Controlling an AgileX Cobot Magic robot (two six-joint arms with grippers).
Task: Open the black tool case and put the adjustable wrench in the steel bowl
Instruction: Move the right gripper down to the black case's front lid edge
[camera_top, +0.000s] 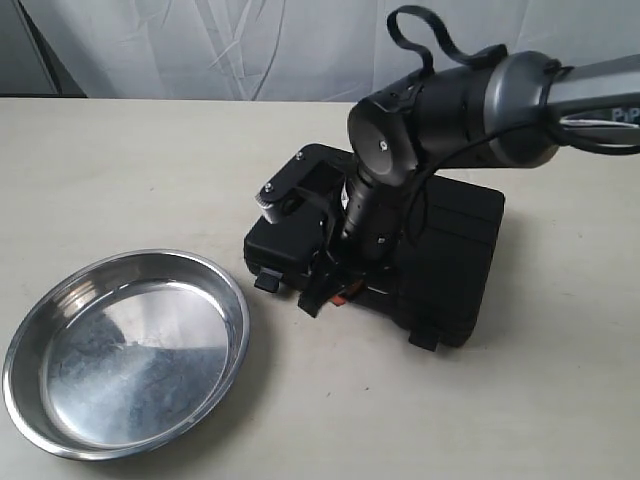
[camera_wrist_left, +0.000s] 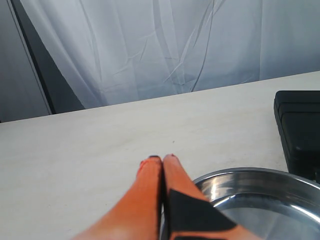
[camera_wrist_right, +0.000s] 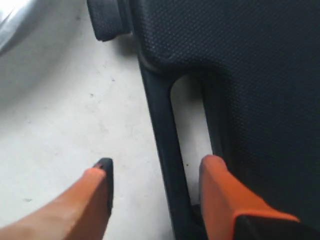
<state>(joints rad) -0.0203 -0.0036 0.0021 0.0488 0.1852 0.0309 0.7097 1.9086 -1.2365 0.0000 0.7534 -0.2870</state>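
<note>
Right gripper (camera_wrist_right: 157, 162) spread astride handle (camera_wrist_right: 161, 120) of the black tool case (camera_wrist_right: 240, 60)

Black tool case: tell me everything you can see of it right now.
The black tool case lies flat on the table, lid seemingly shut, beside the steel bowl without touching it. Pebbled black plastic; two latch tabs jut from its near edge. The open right gripper straddles the handle bar by its slot; contact unclear.

Exterior view high, angled down over the worktop (camera_top: 100, 170), left wrist view low, facing the curtain (camera_wrist_left: 150, 40), right wrist view close over the black tool case (camera_wrist_right: 250, 60), steel bowl (camera_top: 130, 350) shared by exterior and left wrist views
</note>
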